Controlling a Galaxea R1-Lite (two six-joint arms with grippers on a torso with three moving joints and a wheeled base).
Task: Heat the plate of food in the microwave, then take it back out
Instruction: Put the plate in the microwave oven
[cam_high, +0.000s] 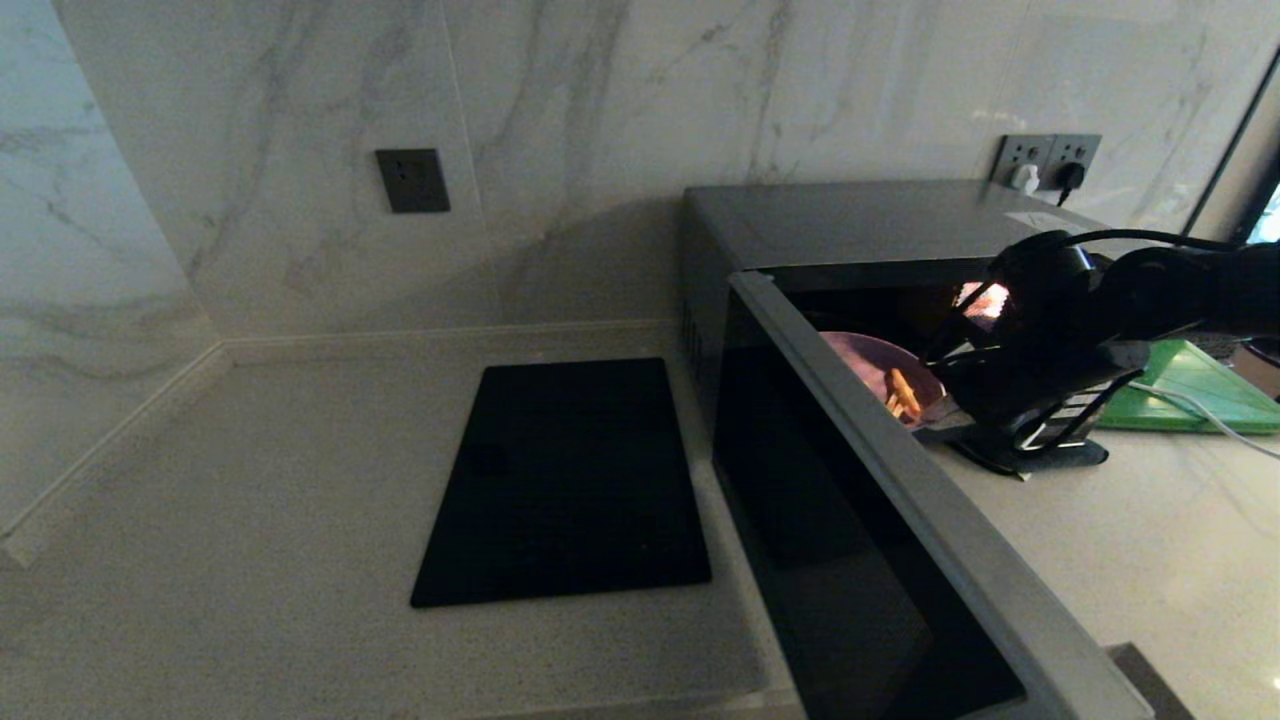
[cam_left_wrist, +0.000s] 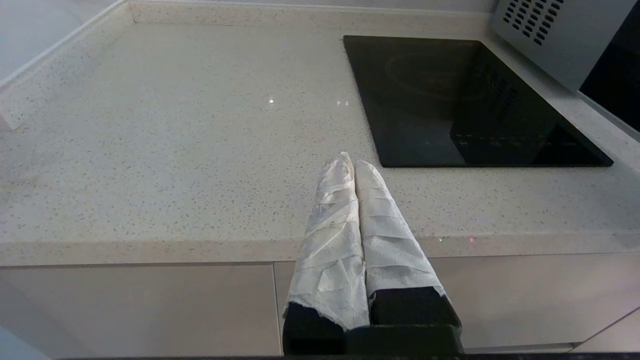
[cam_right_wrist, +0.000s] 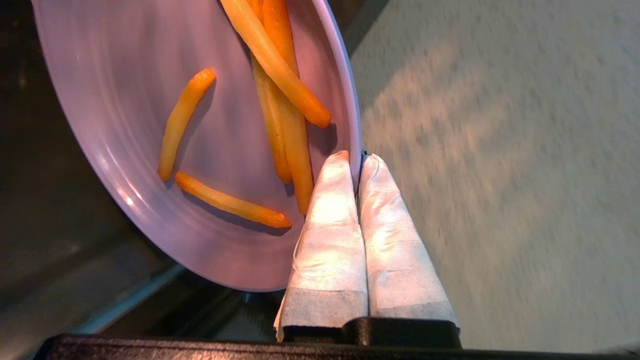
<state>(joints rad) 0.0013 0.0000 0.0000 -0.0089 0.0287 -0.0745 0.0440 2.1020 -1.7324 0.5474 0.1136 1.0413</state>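
Observation:
The silver-grey microwave (cam_high: 830, 215) stands on the counter at the right with its black glass door (cam_high: 850, 520) swung wide open toward me. The lavender plate of food (cam_high: 880, 370) carries several orange fries and sits at the mouth of the cavity. My right gripper (cam_right_wrist: 356, 159) is shut on the plate's rim (cam_right_wrist: 350, 100), one wrapped finger above it and one below, with the plate (cam_right_wrist: 150, 150) held partly over the counter. The right arm (cam_high: 1060, 330) reaches in from the right. My left gripper (cam_left_wrist: 352, 162) is shut and empty, hanging off the counter's front edge.
A flat black cooktop (cam_high: 565, 480) lies left of the microwave. A green board (cam_high: 1200, 385) lies on the counter behind the right arm. A white cable (cam_high: 1215, 420) runs across it. Wall sockets (cam_high: 1045, 160) sit above the microwave.

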